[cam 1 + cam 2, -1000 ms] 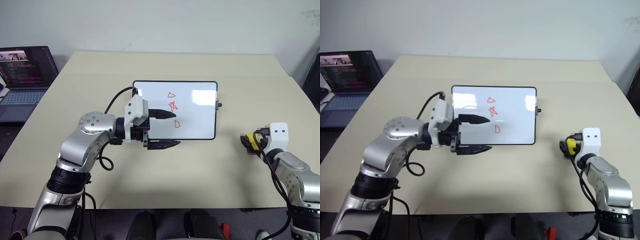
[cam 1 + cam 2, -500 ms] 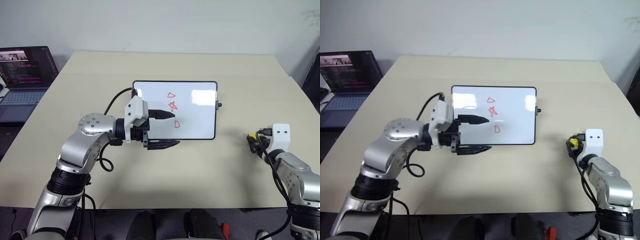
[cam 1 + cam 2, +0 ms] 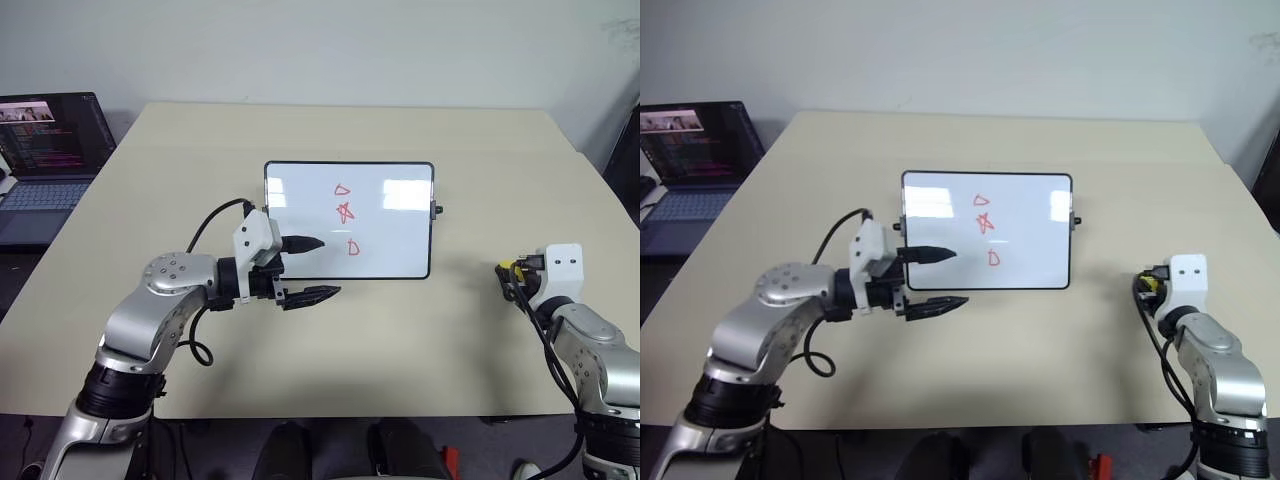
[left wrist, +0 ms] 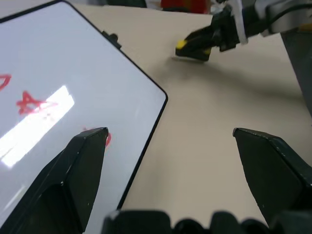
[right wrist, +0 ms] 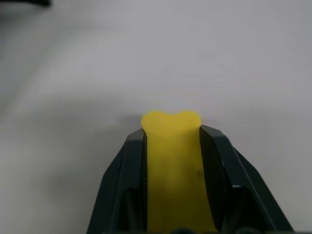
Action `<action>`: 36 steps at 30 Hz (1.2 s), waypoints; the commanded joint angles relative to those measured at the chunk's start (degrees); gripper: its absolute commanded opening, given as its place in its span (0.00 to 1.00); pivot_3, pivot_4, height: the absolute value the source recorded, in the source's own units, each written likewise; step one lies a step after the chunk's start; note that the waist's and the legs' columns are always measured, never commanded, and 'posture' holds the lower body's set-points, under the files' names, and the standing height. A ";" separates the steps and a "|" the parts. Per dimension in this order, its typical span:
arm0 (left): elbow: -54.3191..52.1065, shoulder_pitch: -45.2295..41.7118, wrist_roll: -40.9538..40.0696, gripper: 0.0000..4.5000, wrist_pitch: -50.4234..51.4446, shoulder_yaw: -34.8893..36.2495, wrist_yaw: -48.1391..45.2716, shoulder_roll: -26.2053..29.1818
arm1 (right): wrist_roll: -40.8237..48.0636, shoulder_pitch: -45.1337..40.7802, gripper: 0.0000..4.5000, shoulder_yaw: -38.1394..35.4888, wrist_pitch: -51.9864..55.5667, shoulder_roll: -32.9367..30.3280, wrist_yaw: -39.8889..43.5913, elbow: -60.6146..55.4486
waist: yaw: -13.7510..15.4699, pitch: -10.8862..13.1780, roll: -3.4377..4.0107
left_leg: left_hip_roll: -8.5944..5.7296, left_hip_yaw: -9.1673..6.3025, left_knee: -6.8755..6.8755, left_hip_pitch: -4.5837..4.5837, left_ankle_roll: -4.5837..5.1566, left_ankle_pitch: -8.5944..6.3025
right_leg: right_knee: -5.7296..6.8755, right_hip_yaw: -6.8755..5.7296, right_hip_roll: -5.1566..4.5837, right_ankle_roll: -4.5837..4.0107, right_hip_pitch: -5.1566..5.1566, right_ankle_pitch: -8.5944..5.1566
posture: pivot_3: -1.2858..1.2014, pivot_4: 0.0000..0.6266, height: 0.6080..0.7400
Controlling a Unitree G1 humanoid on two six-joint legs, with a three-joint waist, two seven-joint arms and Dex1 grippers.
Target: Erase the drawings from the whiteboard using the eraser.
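The whiteboard (image 3: 395,245) lies flat in the middle of the table, and the drawings on it are red: a triangle (image 3: 342,189), a star scribble (image 3: 346,212) and a D (image 3: 353,247). My left gripper (image 3: 328,267) hovers open over the board's near left edge, one finger above the board and one over the table. In the left wrist view the open left gripper (image 4: 170,134) has the board's corner (image 4: 97,73) below it. My right gripper (image 3: 511,273) is far right of the board, shut on the yellow eraser (image 5: 173,161), which sits squeezed between its fingers (image 5: 131,165).
An open laptop (image 3: 45,150) sits off the table's left side. The beige table (image 3: 400,340) spreads wide around the board. The left wrist view catches the right gripper (image 4: 214,35) with the eraser (image 4: 184,45) just above the tabletop.
My right gripper has shut on the eraser. The left gripper has drawn back to the left and sunk lower, from over the board's middle to its near left edge.
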 commanded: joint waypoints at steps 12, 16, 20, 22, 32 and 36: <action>0.27 0.76 3.94 1.00 6.04 9.46 15.67 2.46 | -4.67 -28.59 0.25 25.19 -0.37 4.47 8.48 -8.16 | 0.00 0.06 0.04 | 0.00 -0.10 0.06 -0.23 0.00 0.00 | 0.04 -0.08 -0.02 -0.03 -0.24 0.02 | 0.52 0.24 1.00; 3.09 -0.99 5.10 1.00 5.64 9.80 16.68 3.37 | -5.95 -33.82 0.25 27.82 -1.22 9.64 8.89 -1.09 | 0.30 0.08 0.01 | -0.08 -0.13 0.08 -0.38 0.00 0.00 | 0.03 -0.17 -0.18 -0.04 -0.33 0.03 | 0.52 0.24 1.00; 4.07 -2.18 5.16 1.00 4.58 9.55 15.85 3.58 | -9.11 -39.36 0.25 30.07 -5.23 12.27 9.60 8.52 | 0.15 0.08 0.01 | -0.09 -0.07 0.08 -0.42 0.00 0.00 | 0.08 -0.13 -0.20 -0.05 -0.45 0.04 | 0.52 0.24 1.00; 4.29 -2.65 5.14 1.00 4.46 9.37 15.62 3.50 | -12.18 -41.84 0.25 31.56 -8.68 12.55 9.54 14.20 | 0.11 0.08 0.01 | -0.08 -0.05 0.07 -0.45 0.00 0.00 | 0.11 -0.11 -0.20 -0.06 -0.52 0.04 | 0.52 0.24 1.00; 4.36 -3.26 5.74 1.00 4.54 7.62 15.17 2.72 | -20.56 -47.08 0.25 35.34 -17.13 14.44 11.73 28.74 | -0.09 0.08 0.01 | -0.05 0.07 0.05 -0.59 0.00 0.01 | 0.16 -0.02 -0.20 -0.08 -0.75 0.05 | 0.52 0.24 1.00; 4.88 -3.62 6.28 1.00 4.31 7.12 15.19 2.59 | -22.68 -47.81 0.25 37.15 -17.66 14.15 14.95 30.54 | -0.10 0.08 0.01 | -0.04 0.04 0.05 -0.59 0.00 0.01 | 0.18 -0.05 -0.19 -0.08 -0.76 0.05 | 0.52 0.24 1.00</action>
